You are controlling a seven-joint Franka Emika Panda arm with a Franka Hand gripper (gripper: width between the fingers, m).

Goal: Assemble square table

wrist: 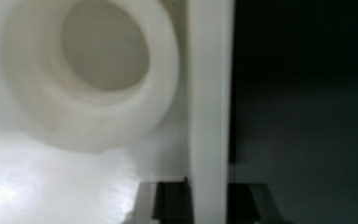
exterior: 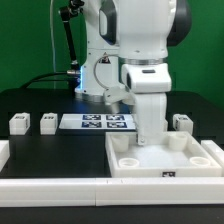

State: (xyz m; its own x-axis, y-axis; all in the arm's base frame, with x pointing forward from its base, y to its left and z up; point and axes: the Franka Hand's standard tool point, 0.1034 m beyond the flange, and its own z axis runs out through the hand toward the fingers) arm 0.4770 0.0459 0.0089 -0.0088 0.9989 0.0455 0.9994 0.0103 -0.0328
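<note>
White plastic tabletop (exterior: 165,172) lies rim-up at the table's front edge, toward the corner on the exterior view's right. A leg (exterior: 18,122) and a second leg (exterior: 47,122) stand toward the table's edge on the exterior view's left, and a third leg (exterior: 181,121) stands just behind the top. The gripper (exterior: 148,138) is down at the top's far rim (wrist: 211,90), with dark fingers (wrist: 158,203) flanking it beside a round socket (wrist: 96,60); they are clamped on the rim.

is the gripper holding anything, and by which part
The square table top, by its raised rim: the gripper is clamped on it.
</note>
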